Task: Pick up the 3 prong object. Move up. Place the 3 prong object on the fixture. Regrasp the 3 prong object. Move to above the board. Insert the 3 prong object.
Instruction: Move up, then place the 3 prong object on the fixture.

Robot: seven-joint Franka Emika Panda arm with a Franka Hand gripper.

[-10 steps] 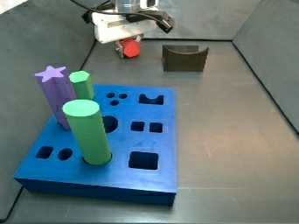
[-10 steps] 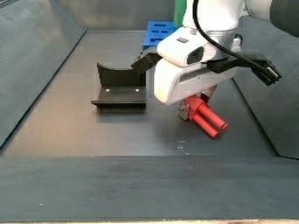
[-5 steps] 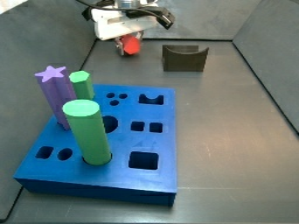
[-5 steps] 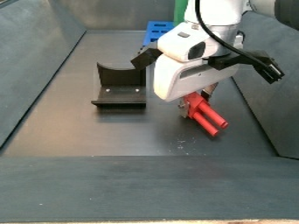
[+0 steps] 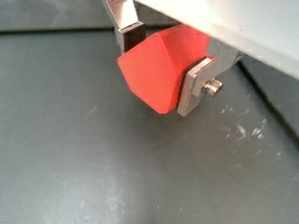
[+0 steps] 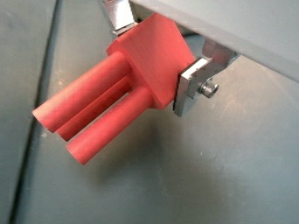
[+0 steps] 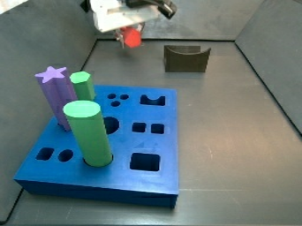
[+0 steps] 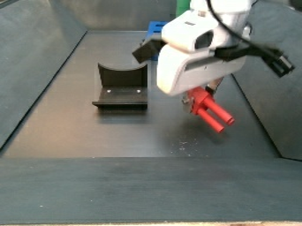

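In both wrist views the gripper (image 5: pixel 162 66) runs past the picture's edge, its fingers (image 6: pixel 193 80) covering the red peg's (image 6: pixel 111 105) gripped end.

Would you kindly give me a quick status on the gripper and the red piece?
Gripper shut on 3 prong object, clear of the floor. Fixture empty, off to the side. Nothing between them.

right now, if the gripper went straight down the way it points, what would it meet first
Probably the bare floor. The gripper is shut on the red peg, held clear of the floor, with nothing visible under it. The fixture sits off to one side, though depth is unclear.
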